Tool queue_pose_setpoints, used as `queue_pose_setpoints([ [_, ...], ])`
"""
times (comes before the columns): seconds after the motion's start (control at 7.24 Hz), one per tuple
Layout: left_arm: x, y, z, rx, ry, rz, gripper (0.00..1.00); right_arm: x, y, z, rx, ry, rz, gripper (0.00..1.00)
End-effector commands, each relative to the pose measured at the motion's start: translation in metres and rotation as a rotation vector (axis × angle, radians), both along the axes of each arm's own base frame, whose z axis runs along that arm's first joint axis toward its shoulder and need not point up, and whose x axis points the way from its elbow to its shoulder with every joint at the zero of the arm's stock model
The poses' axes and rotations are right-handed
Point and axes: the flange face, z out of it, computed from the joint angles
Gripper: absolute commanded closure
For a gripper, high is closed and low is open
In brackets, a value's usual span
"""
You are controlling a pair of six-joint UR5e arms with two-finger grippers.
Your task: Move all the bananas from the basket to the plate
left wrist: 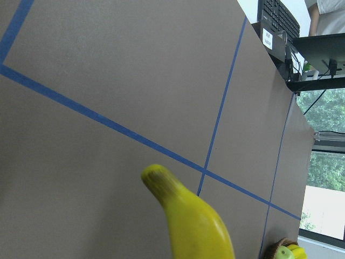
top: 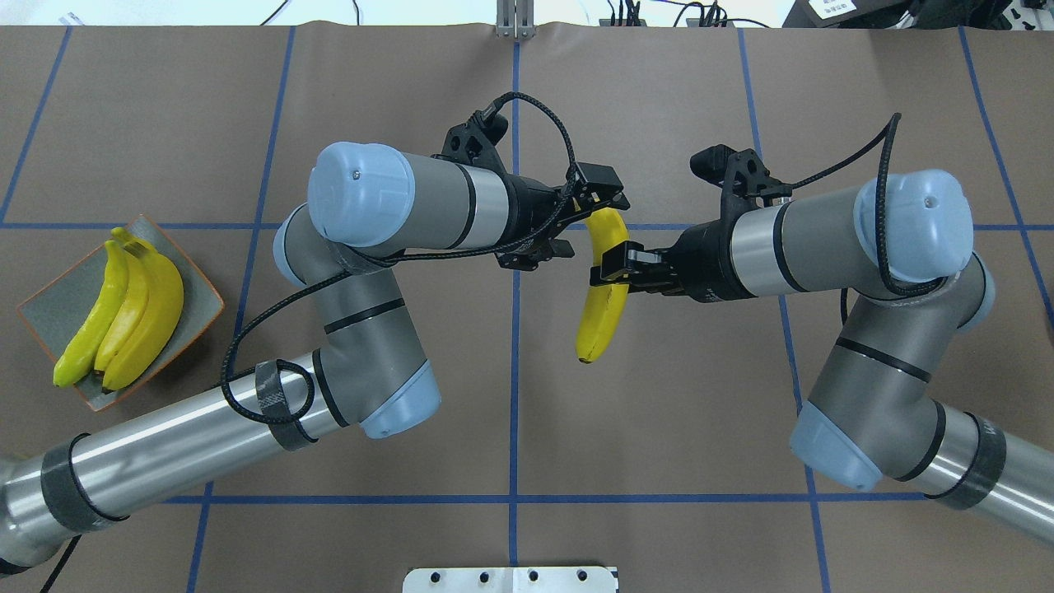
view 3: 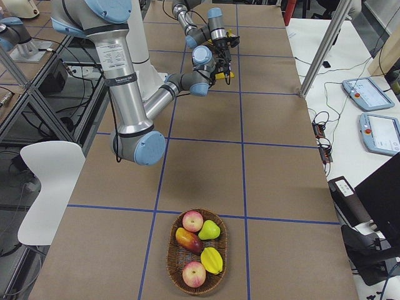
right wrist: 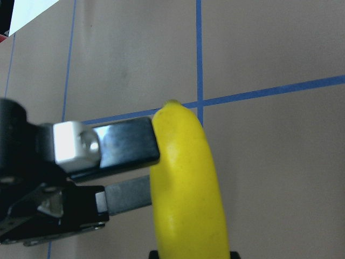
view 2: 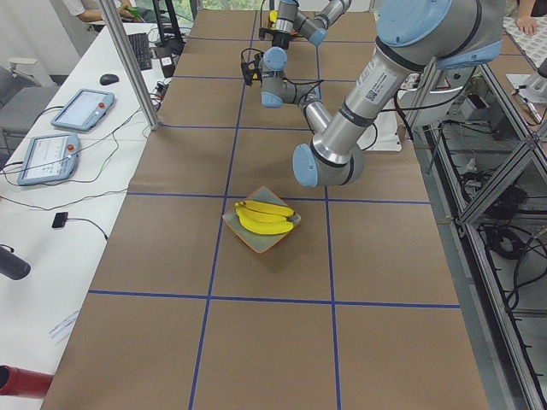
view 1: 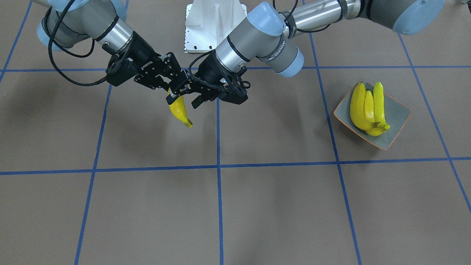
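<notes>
Front view, hold: the fourth banana (view 1: 179, 110) hangs clear of the bench (view 1: 257, 206). The right pincer (view 1: 170, 92) is clenched on its upper part, lifted there, I'd say, for the other arm to take.
Overhead view, hand-over: the left pincer (top: 593, 222) has its jaws spread about the stem end and not closed on it. A pass makes sense, as the plate (top: 58, 305) lies on the left arm's side.
Left-end view, plate: three bananas (view 2: 267, 218) lie side by side in it, well apart from both arms.
Right-end view, basket: the basket (view 3: 170, 256) holds only other fruit (view 3: 209, 230), no banana.
Left wrist view, tip: the banana's blunt end juts over bare bench.
Right wrist view, contact: the left pincer's fingers (right wrist: 126, 145) reach the banana's side.
</notes>
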Motion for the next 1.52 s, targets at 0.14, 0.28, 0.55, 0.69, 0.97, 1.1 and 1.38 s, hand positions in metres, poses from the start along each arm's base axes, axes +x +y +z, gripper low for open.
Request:
queue_pose_setpoints([
  [0.14,0.003,0.003,0.001,-0.002,-0.001,0.006,0.45,-0.008,0.014,-0.011,0.023,-0.016,0.010,1.00],
  [0.28,0.004,0.005,0.003,-0.003,-0.002,0.009,0.99,-0.008,0.013,-0.011,0.024,-0.016,0.012,1.00],
  [0.55,0.005,0.006,0.005,-0.005,-0.006,0.012,1.00,-0.006,0.014,-0.016,0.031,-0.023,0.011,1.00],
  [0.69,0.005,0.006,0.006,-0.007,-0.009,0.012,1.00,-0.006,0.013,-0.016,0.032,-0.023,0.013,0.04],
  [0.97,0.005,0.003,0.014,-0.012,-0.023,0.009,1.00,0.023,0.020,-0.011,0.036,-0.030,0.022,0.00],
  [1.1,0.001,-0.001,0.029,-0.012,-0.044,0.007,1.00,0.040,0.028,0.002,0.028,-0.016,0.028,0.00],
  [1.38,-0.039,-0.032,0.128,0.067,-0.213,0.067,1.00,0.046,0.028,0.017,0.015,0.010,0.045,0.00],
])
